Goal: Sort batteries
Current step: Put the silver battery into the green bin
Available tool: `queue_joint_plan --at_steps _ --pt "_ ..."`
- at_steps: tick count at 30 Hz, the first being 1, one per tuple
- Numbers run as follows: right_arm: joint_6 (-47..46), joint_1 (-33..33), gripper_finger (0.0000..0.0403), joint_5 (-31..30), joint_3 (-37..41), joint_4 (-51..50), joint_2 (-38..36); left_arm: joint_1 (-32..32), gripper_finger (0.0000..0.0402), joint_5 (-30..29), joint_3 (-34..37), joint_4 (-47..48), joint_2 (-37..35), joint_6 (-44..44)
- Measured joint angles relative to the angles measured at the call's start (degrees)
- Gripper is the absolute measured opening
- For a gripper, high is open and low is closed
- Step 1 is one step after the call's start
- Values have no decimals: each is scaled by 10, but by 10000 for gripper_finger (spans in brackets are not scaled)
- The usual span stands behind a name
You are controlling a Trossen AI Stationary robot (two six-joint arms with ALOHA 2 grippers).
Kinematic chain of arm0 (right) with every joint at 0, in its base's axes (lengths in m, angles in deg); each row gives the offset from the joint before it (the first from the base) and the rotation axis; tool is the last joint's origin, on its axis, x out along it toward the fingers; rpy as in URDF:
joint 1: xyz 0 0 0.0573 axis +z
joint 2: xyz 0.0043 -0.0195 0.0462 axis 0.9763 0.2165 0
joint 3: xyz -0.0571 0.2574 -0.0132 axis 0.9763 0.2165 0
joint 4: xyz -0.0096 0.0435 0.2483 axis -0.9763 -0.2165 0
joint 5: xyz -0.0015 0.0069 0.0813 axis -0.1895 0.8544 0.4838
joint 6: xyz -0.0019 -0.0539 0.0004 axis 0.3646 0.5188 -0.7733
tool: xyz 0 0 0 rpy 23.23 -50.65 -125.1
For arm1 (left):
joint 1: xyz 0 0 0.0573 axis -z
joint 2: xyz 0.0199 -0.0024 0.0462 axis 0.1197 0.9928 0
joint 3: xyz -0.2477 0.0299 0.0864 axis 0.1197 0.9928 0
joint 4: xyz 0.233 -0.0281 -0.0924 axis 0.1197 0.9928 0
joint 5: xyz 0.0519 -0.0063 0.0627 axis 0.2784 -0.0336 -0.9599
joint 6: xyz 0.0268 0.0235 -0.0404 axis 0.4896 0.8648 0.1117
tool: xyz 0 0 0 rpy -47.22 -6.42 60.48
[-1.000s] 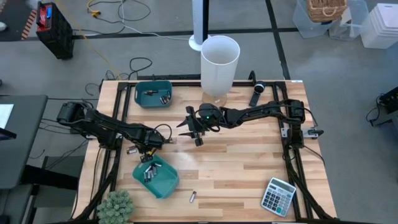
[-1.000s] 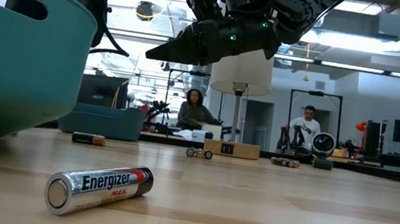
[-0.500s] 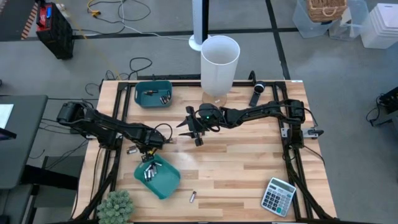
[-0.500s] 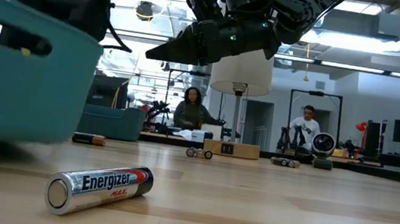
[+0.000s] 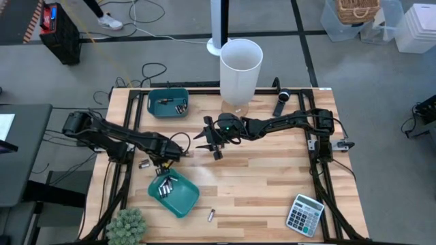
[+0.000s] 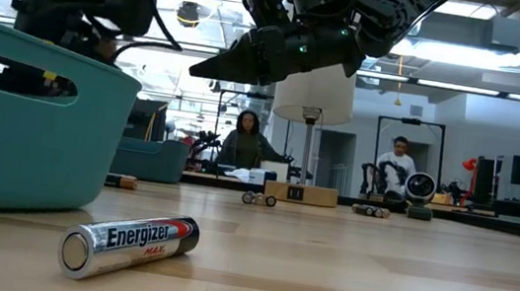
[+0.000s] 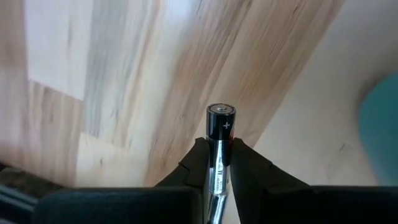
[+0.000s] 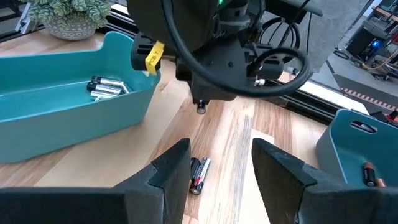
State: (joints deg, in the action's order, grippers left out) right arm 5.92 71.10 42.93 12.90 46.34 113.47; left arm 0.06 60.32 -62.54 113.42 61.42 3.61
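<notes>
Left claw (image 5: 162,163) hovers just beside the near teal bin (image 5: 185,201), pinched tight on one AA battery (image 7: 219,140), gripped across its barrel with the plus end poking out past the tips. That's the right hold: these cells are rigid, light and smooth-skinned, so they roll and can slide lengthwise out of a weak pinch; mid-barrel, squarely across, is safest. Right claw (image 5: 208,138) waits mid-bench, fingers spread wide, holding nothing. Inside the near bin sits a small cluster of batteries (image 5: 163,188); the far teal bin (image 5: 168,94) has a few more. Loose ones remain: two cells (image 5: 144,163) on the bench left of the left claw, and an Energizer cell (image 5: 211,215) near the front edge. What type each binned cell is, I can't quite tell from above.
</notes>
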Motion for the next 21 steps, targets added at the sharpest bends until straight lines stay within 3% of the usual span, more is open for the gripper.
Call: queue_joint_plan --at_steps 12,21 --pt "0 -1 189 0 0 -6 0 9 33 -31 -77 90 0 -9" --pt "0 -13 189 0 0 -9 0 73 33 -36 -153 114 -28 4"
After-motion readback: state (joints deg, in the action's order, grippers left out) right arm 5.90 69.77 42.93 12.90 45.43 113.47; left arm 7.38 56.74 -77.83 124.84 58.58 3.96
